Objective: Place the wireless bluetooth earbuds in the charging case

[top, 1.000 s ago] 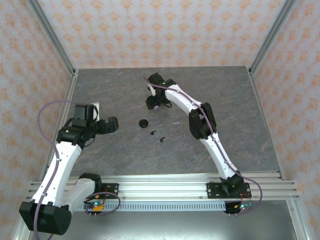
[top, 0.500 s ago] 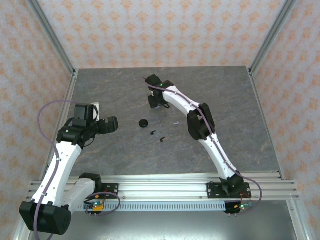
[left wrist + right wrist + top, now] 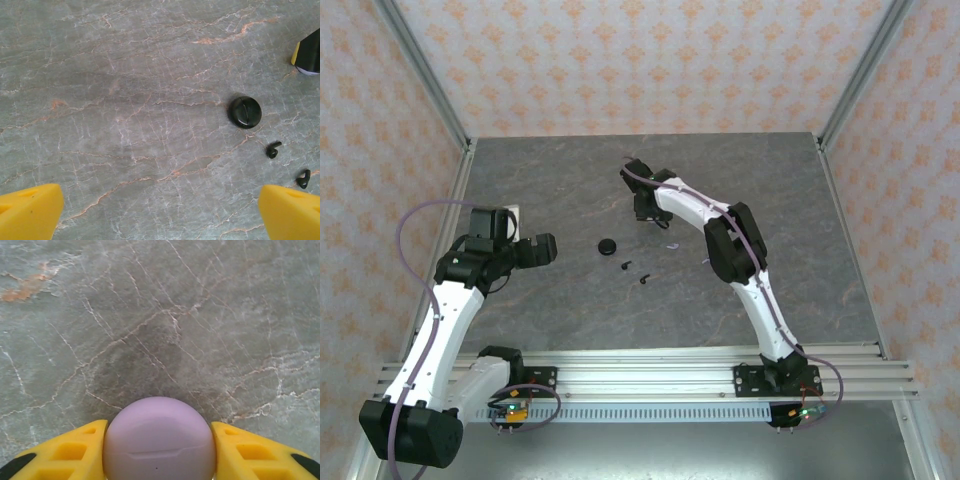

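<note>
Toward the back of the grey marbled stone worktop [image 3: 790,230], the right end effector [image 3: 645,207] pinches a pale lavender round charging case [image 3: 159,440]. In the right wrist view its yellow fingers [image 3: 65,452] press against the case on either side, and the seam of the lid faces the camera. Whether the case rests on the worktop cannot be told.

Near the middle lies a black round charging case [image 3: 608,246], closed. Two tiny black stemmed earbuds [image 3: 273,149] lie just beside it on the near side, close to each other but not touching. One pale lavender earbud [image 3: 670,246] lies apart from them, below the right end effector in the top view.

On the left side the left end effector [image 3: 542,247] points toward the black case with its yellow fingers [image 3: 27,212] spread wide, nothing between them.
</note>
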### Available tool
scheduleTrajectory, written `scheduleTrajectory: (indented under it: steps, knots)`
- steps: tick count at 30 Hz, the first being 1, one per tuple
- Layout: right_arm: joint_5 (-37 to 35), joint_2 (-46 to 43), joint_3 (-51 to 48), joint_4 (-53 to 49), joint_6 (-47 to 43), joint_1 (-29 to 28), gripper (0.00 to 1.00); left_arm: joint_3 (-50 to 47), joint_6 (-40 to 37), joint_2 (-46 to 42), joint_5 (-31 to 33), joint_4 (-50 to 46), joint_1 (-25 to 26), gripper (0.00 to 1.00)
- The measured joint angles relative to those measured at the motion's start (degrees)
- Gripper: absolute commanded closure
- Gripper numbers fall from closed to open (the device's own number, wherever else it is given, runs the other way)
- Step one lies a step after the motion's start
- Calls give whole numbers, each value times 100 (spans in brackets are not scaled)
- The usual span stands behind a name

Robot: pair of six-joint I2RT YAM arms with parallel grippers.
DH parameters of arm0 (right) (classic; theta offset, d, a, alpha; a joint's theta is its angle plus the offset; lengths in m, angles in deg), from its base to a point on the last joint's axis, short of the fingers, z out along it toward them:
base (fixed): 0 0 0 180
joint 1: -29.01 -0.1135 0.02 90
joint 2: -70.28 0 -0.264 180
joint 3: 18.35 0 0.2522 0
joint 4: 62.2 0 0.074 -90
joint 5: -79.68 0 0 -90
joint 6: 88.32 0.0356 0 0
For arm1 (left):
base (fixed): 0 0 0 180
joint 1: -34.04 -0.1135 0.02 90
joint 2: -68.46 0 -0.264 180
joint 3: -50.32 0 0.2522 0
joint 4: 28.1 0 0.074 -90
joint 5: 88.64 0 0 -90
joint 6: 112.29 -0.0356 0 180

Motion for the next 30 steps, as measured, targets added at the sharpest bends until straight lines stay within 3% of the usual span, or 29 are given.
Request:
scheduleTrajectory:
  steps: [9,15,21,25,30]
  knots:
    - [372,-157,-284,197,282,103,33,0,98,0,-48,2,0,0]
    - [1047,-761,-1117,590,302,304,28,-24,675,122,-481,372,39,0]
    - [1709,-1650,-2138,1241,249,654,29,37,1213,1060,-994,1196,387,0]
    - [2251,-2109,-2671,1733,140,960,34,280,1499,1996,-1285,1799,745,1]
    - [2940,-2371,-3112,2124,-61,1360,43,619,2015,2994,-1471,2643,1141,10]
